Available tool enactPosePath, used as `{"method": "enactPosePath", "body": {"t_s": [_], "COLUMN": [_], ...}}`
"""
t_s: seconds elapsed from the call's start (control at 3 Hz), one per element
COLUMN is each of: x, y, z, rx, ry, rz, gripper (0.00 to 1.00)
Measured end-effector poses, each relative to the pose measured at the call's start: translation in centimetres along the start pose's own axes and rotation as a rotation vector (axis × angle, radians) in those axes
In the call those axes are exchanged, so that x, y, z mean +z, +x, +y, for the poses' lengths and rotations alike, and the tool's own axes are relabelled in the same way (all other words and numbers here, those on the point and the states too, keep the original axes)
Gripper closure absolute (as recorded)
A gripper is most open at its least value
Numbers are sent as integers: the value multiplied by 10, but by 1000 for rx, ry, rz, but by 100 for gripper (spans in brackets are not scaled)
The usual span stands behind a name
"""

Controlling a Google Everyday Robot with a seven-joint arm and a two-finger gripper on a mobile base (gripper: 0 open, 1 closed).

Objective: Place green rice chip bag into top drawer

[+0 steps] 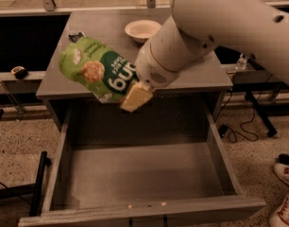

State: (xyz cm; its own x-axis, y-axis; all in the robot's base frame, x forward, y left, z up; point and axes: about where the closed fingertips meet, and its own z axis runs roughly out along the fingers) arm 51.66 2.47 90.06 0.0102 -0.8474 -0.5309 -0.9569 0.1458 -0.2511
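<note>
Grey counter (201, 74) is carrying a white bowl (142, 30); drawer (144, 212) is standing pulled open below it. Gripper (132, 98) is hanging at the counter's front edge, fingers (137, 97) clamping the bag (95, 70) by its lettered end. Bag is hanging in air, long axis running up-left from the fingers, over the counter's edge and not yet over the drawer's floor. Arm (220, 27) is reaching down from upper right.

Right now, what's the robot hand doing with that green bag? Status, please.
Hand shut on green rice chip bag, over table front edge. Bag not yet in top drawer. Drawer open below; nothing blocking seen.
</note>
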Motion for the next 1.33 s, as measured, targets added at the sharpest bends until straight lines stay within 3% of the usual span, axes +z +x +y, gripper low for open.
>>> {"method": "enactPosePath", "body": {"t_s": [0.33,1.0,1.33], "x": [10,23,78], "y": [49,45,76], "z": [24,31,45], "rx": [-70,-118,-152], "ry": [-41,-49,-103], "rz": [100,130,163], "gripper": [100,100,100]}}
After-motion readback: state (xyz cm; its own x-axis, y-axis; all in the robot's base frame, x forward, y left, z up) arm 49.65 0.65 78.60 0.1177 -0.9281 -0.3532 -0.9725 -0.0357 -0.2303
